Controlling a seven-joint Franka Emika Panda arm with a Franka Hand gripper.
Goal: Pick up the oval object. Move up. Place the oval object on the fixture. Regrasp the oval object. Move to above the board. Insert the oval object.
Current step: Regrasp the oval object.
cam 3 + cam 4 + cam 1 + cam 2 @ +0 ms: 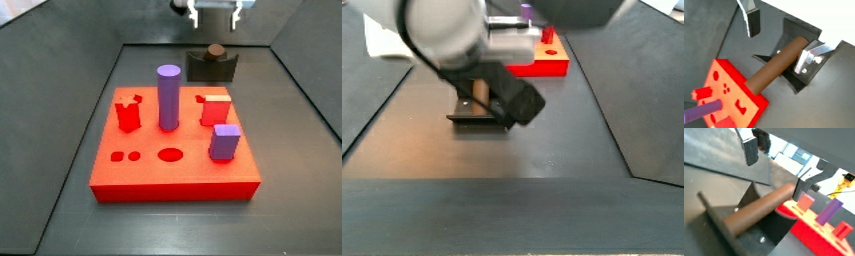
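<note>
Hand (214,14) at top centre of side view, above fixture (213,68), plates apart, nothing between them. Both wrist views confirm: fingers (751,22) spread wide, clear of oval object (774,65). Oval object lies in fixture notch, resting w/ one end toward board (174,150). Board sits mid-frame on dark counter (294,210), carrying purple cylinder (168,96) & purple block (225,142). Arm blocks most of fixture in side view (476,112).
</note>
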